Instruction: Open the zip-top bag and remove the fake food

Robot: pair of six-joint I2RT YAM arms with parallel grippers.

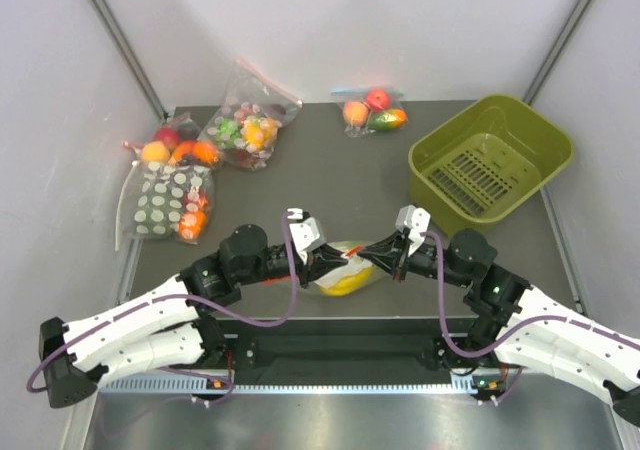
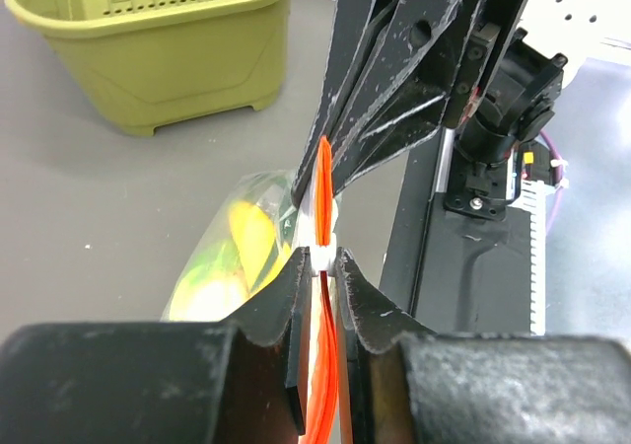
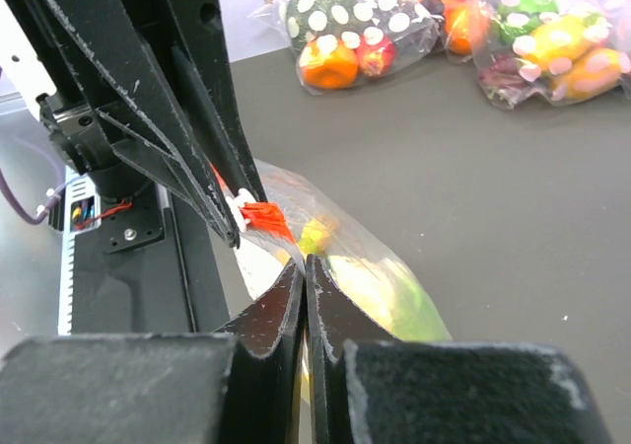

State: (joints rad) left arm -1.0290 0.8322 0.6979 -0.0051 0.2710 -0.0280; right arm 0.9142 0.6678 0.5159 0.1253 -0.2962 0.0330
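Zip-top bag (image 1: 350, 278): clear crinkly plastic, close to the near edge of the desk, about midway between the left and right edges. Its red-orange zip strip (image 2: 323, 178) stands on edge, pulled taut between the two grippers. The fake food is inside and shows through the plastic: yellow bananas (image 2: 251, 235) and a green leafy piece (image 2: 202, 278). The bag body sags down toward the desk below the strip.

Left gripper (image 2: 318, 259): fingers pressed together, pinching the zip strip at a small white piece. Right gripper (image 3: 305, 264): fingers pressed together on the zip-top bag's top edge, with thin plastic caught between them. Both arms hold their grippers well above the desk, reaching inward from the near corners. Their forearms run roughly along the near edge and the grippers point at each other, tips almost meeting over the bag.

Elsewhere: green basket (image 1: 490, 160) near the far right corner, white-dotted bag (image 1: 168, 205) by the left edge, bag of multicolour pieces (image 1: 245, 120) toward the far left corner, small fruit bag (image 1: 373, 112) at the far edge.
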